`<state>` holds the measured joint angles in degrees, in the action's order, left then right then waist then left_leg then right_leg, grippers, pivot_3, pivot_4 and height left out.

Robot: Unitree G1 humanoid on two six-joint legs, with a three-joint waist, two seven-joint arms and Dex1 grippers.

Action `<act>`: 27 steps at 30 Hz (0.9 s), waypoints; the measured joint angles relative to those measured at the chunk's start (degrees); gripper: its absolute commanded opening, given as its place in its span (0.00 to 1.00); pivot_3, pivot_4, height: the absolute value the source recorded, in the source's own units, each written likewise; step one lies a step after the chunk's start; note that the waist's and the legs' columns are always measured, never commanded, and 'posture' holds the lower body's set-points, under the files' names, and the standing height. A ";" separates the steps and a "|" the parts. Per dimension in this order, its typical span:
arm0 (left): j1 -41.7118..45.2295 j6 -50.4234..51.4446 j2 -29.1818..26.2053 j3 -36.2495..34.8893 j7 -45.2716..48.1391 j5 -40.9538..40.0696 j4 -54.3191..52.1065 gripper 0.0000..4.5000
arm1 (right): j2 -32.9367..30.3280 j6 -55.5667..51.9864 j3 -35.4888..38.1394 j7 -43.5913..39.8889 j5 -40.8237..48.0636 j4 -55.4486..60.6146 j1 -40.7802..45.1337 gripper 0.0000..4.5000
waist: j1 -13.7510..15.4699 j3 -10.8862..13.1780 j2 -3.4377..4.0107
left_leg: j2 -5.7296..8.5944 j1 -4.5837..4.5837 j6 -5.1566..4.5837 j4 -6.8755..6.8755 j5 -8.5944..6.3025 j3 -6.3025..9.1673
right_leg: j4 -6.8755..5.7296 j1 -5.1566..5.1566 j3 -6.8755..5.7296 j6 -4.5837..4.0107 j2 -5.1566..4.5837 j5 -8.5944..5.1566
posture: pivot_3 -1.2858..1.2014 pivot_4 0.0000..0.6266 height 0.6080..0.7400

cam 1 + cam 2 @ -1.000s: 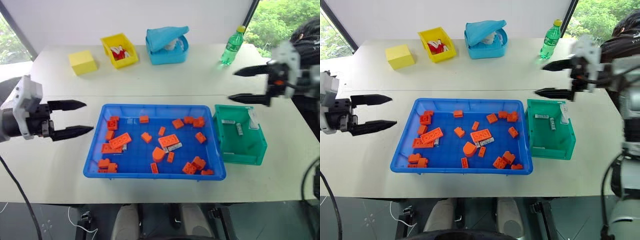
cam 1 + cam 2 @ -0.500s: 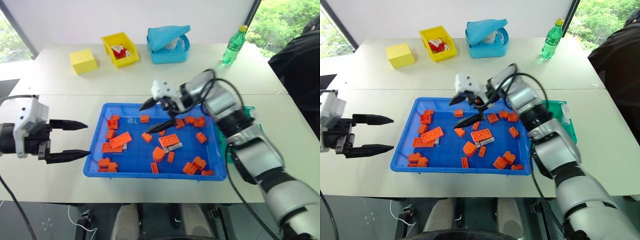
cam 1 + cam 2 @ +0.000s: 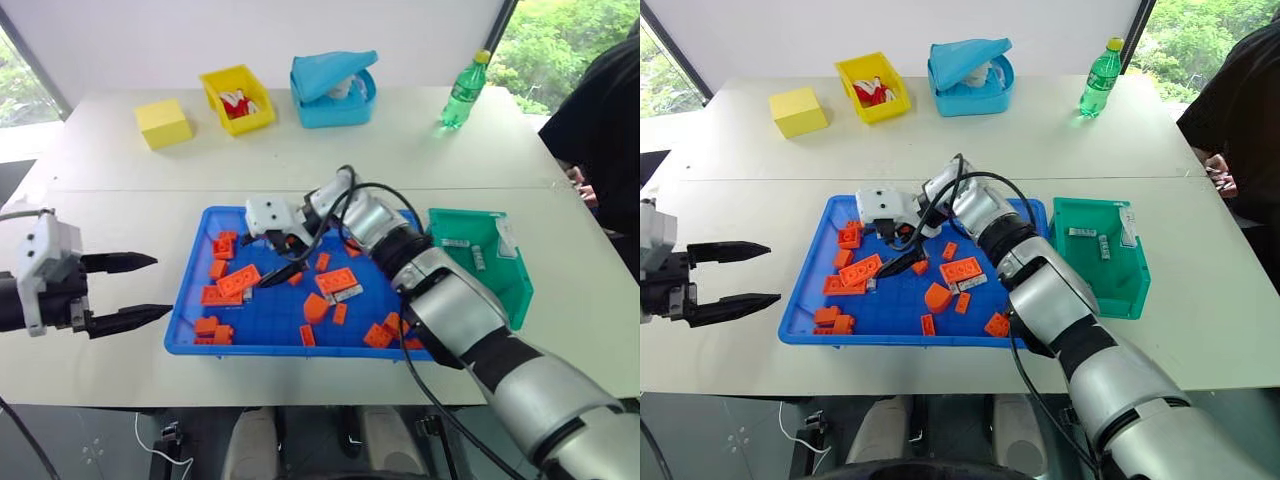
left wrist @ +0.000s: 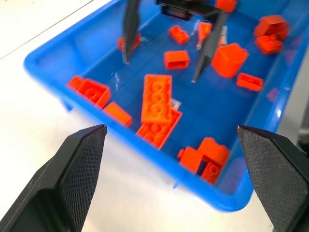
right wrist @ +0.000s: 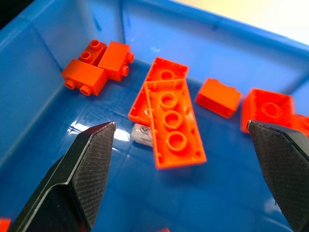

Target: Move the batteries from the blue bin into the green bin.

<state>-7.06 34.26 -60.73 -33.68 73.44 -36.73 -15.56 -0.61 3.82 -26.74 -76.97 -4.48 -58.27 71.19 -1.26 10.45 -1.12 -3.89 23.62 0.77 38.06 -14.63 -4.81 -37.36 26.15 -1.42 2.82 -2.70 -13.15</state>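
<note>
- A battery [image 5: 142,134] lies in the blue bin [image 3: 190,310], half under a long orange brick [image 5: 173,123].
- Right gripper [image 3: 262,261] hangs over it, fingers spread wide.
- Left gripper [image 3: 135,291] waits beside the bin, fingers apart, empty.
- More batteries [image 3: 478,256] are in the green bin [image 3: 520,290].

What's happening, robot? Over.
Both grippers open, empty. Right gripper over blue plastic tray. Silver battery half-hidden under long orange studded brick.

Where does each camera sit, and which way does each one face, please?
Head, both eyes: forward and down on the blue bin and green bin; both arms show.
Left wrist: along the open left gripper, facing the bin from outside; the right fingers show beyond.
Right wrist: along the open right gripper, over a long orange brick with a battery beside it.
Both wrist views share that brick.
</note>
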 measured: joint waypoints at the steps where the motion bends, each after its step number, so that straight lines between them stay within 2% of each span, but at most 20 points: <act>1: 0.00 -0.04 0.04 0.00 -0.25 0.00 0.00 1.00 | 0.32 0.45 0.00 0.09 -0.46 -0.63 0.00 1.00 | 0.06 0.00 0.00 | 0.00 0.00 0.00 0.00 0.00 0.00 | 0.00 0.00 0.00 0.00 -0.01 0.00 | 0.52 0.24 0.97; 15: 2.42 -1.10 0.89 1.03 -3.19 -0.01 -0.31 1.00 | 3.14 2.19 1.15 3.99 -4.52 -8.95 0.65 1.00 | -0.31 -0.01 -0.02 | 0.00 0.00 0.03 -0.02 0.01 0.00 | -0.01 0.01 0.00 -0.02 -0.03 0.01 | 0.52 0.24 0.97; 16: 2.58 -1.23 0.89 1.14 -3.27 -0.01 -0.25 1.00 | 3.16 2.29 1.47 4.17 -4.67 -9.54 1.01 0.88 | -0.43 -0.01 -0.02 | 0.00 0.00 0.03 -0.03 0.01 0.01 | -0.01 0.01 0.00 -0.02 -0.03 0.01 | 0.52 0.24 0.97; 18: 2.76 -1.37 0.89 1.27 -3.39 -0.01 -0.24 1.00 | 3.21 2.52 1.87 4.34 -4.93 -10.11 1.37 0.73 | -0.71 -0.01 -0.02 | 0.00 0.00 0.03 -0.03 0.02 0.02 | -0.01 0.00 0.00 -0.02 -0.03 0.01 | 0.52 0.24 0.97; 22: 3.47 -1.65 0.89 1.46 -3.65 0.01 -0.05 1.00 | 3.37 2.74 3.18 3.27 -5.04 -10.80 1.59 0.27 | -1.30 -0.01 -0.02 | 0.00 0.00 0.03 -0.03 0.02 0.04 | -0.01 0.00 -0.01 -0.01 -0.03 0.01 | 0.52 0.24 0.97; 27: 4.42 -2.26 0.89 2.61 -3.66 0.09 1.05 1.00 | 3.42 2.28 5.20 1.25 -4.65 -10.49 1.65 0.25 | -1.38 -0.01 -0.02 | 0.00 0.00 0.03 -0.06 0.02 0.06 | -0.08 0.04 -0.01 -0.02 -0.02 0.01 | 0.52 0.24 0.97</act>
<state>-2.65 32.00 -59.84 -31.07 69.78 -36.63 -14.51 2.81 6.10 -21.55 -75.72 -9.14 -68.76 72.84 -2.64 10.44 -1.13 -3.89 23.62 0.80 38.00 -14.61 -4.75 -37.45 26.18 -1.43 2.80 -2.72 -13.14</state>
